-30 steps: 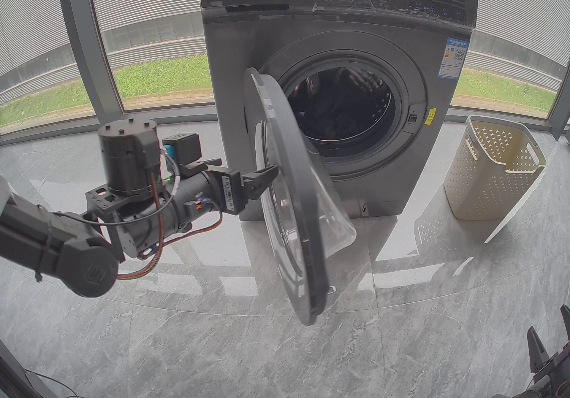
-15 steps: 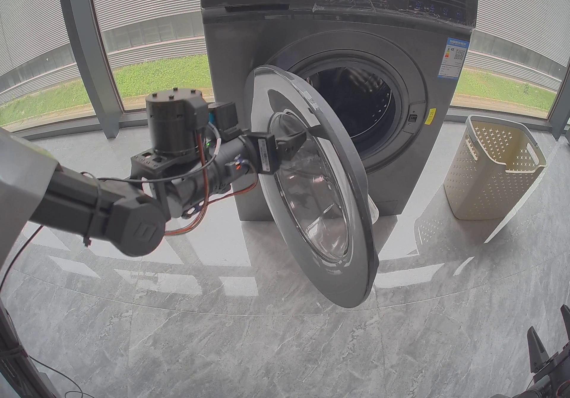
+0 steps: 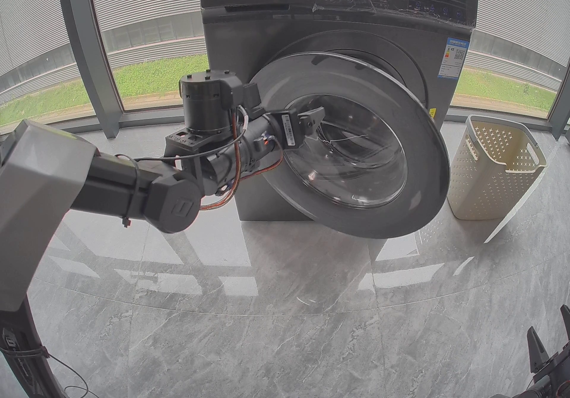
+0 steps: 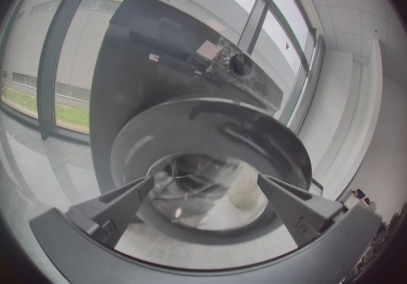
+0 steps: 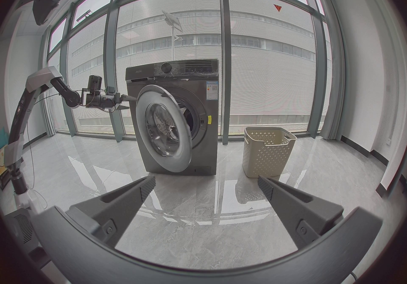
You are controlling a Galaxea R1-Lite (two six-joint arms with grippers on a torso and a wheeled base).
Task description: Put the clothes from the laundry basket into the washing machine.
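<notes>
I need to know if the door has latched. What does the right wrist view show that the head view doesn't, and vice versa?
Right wrist view adds: a gap between the door and the washing machine front, so it is not shut. Head view adds: the left gripper, open, meeting the door's face. Shared: washing machine, door, laundry basket on the machine's right.

Basket [image 3: 478, 179] right of washing machine [image 3: 332, 7]

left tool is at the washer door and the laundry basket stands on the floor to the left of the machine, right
Wrong side: the head view shows the laundry basket standing on the floor to the right of the washing machine. The left tool is at the door, as you say.
</notes>
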